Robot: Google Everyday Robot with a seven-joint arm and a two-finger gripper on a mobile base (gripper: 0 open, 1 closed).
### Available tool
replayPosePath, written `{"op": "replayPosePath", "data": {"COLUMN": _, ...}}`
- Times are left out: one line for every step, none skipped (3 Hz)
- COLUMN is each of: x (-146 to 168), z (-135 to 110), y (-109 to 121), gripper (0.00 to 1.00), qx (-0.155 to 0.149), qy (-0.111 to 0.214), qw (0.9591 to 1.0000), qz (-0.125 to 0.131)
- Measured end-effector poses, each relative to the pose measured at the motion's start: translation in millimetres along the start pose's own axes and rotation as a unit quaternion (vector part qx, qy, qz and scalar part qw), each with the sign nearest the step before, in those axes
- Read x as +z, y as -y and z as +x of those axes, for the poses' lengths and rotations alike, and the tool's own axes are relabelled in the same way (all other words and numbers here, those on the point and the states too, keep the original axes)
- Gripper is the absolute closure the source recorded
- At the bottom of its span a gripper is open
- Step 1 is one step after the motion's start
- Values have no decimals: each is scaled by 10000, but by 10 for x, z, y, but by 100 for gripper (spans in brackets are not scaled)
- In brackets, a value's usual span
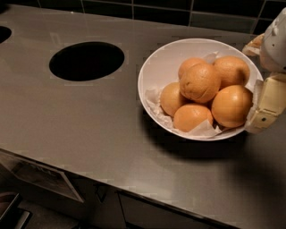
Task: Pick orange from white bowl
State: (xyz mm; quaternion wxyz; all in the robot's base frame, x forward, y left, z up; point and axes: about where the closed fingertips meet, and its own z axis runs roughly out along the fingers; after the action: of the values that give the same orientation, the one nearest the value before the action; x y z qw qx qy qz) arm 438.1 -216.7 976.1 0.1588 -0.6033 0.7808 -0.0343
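Note:
The white bowl (154,67) stands on the grey countertop right of centre, lined with crumpled white paper and holding several oranges. The orange (199,82), dull and dimpled with a faint brownish crease, lies on top of the pile in the middle. Smoother oranges lie around it: one at the right (231,105), one at the front (192,117), one at the left (172,98) and two at the back (232,69). My gripper (268,89) is at the right edge of the view, against the bowl's right rim and beside the right-hand orange, holding nothing that I can see.
A dark round hole (86,61) opens in the countertop left of the bowl, and part of another hole (3,33) shows at the far left. A dark tiled wall (178,11) runs along the back. The counter's front edge (103,181) drops to cabinets.

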Motion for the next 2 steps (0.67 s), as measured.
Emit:
{"op": "replayPosePath", "data": {"x": 0, "z": -1, "y": 0, "gripper": 0, "qx": -1, "qy": 0, "qw": 10000, "qz": 0}}
{"op": "replayPosePath", "data": {"x": 30, "z": -354, "y": 12, "gripper": 0, "qx": -434, "qy": -61, "qw": 9990, "qz": -3}}
